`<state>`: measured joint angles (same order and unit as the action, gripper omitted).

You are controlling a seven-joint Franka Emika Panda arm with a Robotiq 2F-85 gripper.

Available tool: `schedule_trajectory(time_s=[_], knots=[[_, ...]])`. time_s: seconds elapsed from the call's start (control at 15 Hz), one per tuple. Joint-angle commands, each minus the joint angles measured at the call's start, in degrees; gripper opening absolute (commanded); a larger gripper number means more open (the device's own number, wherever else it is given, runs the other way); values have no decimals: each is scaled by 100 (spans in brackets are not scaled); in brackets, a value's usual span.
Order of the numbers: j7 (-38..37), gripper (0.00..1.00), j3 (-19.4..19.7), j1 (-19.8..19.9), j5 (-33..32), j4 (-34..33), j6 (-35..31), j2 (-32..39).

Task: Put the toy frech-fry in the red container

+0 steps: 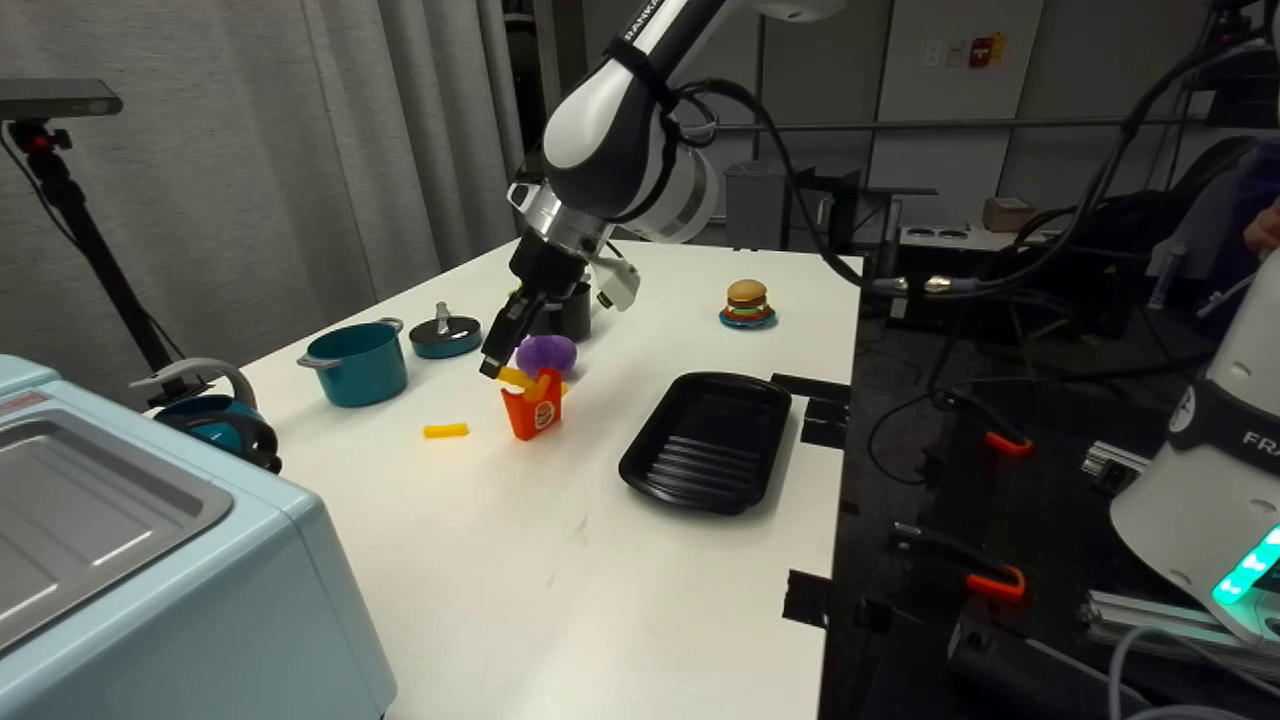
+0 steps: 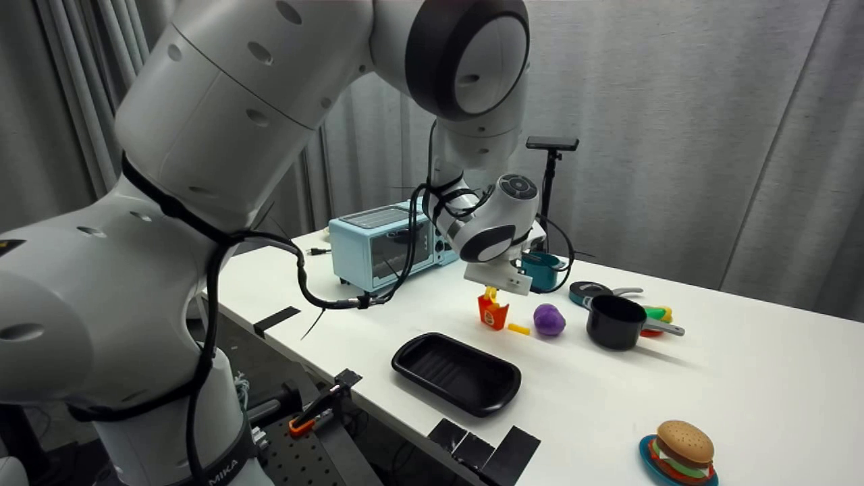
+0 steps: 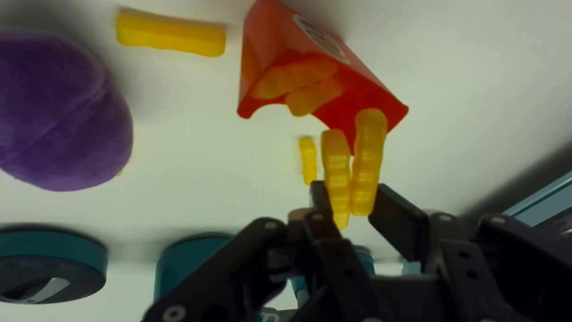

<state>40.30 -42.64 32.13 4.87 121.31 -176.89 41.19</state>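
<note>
Yellow fries [image 3: 370,156] (x2) pinched in gripper [image 3: 348,200]; contact w/ red container [image 3: 290,44] unclear.

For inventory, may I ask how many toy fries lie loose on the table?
2: one fry between red container and purple toy, another nearer the teal pot; more may be hidden.

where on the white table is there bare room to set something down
Bare tabletop lies between the black tray and the light blue oven, and between the tray and the toy burger. It is crowded around the red container: a purple toy and loose yellow fries lie near, and the end effector holds two toy fries by the container's mouth.
</note>
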Motion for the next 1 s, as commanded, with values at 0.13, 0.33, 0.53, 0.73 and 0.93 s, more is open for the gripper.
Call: schedule_trajectory(time_s=[0.13,0.33,0.53,0.73,0.93], knots=[[-216,55,-49,140,-466,-25,-180,232],[-306,72,-29,120,-583,-12,-180,279],[-382,94,-18,108,-641,11,-161,285],[-479,100,4,93,-709,24,-137,273],[-535,100,-29,133,-741,45,-111,231]])
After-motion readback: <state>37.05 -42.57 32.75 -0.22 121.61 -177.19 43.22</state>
